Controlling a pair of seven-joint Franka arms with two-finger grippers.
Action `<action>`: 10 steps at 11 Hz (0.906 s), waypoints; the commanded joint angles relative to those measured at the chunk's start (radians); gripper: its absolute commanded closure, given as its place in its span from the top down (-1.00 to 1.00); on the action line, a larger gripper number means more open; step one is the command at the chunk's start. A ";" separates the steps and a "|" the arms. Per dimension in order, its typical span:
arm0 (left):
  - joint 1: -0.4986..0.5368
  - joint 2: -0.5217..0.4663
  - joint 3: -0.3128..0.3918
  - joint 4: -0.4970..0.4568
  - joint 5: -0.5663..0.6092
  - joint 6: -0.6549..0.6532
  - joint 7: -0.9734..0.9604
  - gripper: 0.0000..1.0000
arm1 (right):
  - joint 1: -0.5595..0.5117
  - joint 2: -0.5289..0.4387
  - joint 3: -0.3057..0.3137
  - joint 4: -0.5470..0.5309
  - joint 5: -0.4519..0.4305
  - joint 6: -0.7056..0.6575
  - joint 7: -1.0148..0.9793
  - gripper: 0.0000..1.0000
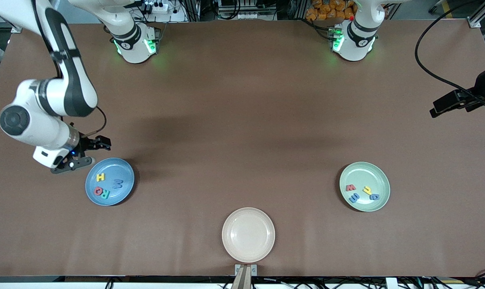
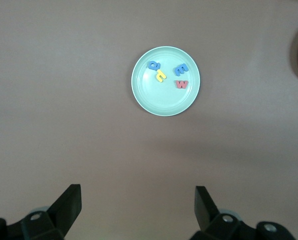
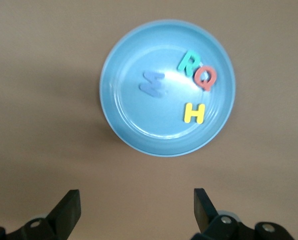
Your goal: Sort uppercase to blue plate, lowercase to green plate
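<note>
Now the blue plate (image 1: 109, 181) lies toward the right arm's end of the table, with all four capitals in it: yellow H (image 1: 100, 177), red Q (image 1: 98, 190), teal R (image 1: 105, 195) touching the Q, and blue M (image 1: 117, 184). The green plate (image 1: 364, 186) lies toward the left arm's end, holding red w (image 1: 351, 187), blue m (image 1: 354, 197), blue a (image 1: 373, 196) and the yellow letter (image 1: 367, 190). A cream plate (image 1: 248, 235) sits between them, nearer the front camera. The right gripper (image 1: 93, 151) hangs just beside the blue plate, jaws wide apart and holding nothing. The left gripper (image 2: 138, 200) waits above bare table, jaws likewise spread and empty.
</note>
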State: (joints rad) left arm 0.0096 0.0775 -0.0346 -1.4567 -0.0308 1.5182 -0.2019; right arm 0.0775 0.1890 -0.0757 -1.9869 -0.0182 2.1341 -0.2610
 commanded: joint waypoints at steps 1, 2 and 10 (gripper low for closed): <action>-0.002 -0.015 0.004 -0.017 -0.021 -0.003 0.024 1.00 | -0.022 -0.097 0.020 0.026 -0.017 -0.034 0.016 1.00; 0.000 -0.018 0.004 -0.021 -0.021 -0.004 0.026 1.00 | -0.025 -0.129 0.020 0.058 -0.011 -0.068 0.020 1.00; -0.008 -0.019 0.002 -0.013 -0.012 -0.012 0.029 1.00 | -0.068 -0.183 0.020 0.426 0.060 -0.413 0.168 1.00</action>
State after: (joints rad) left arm 0.0069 0.0744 -0.0364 -1.4632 -0.0308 1.5179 -0.1969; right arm 0.0196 -0.0092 -0.0722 -1.6443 0.0234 1.7937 -0.1710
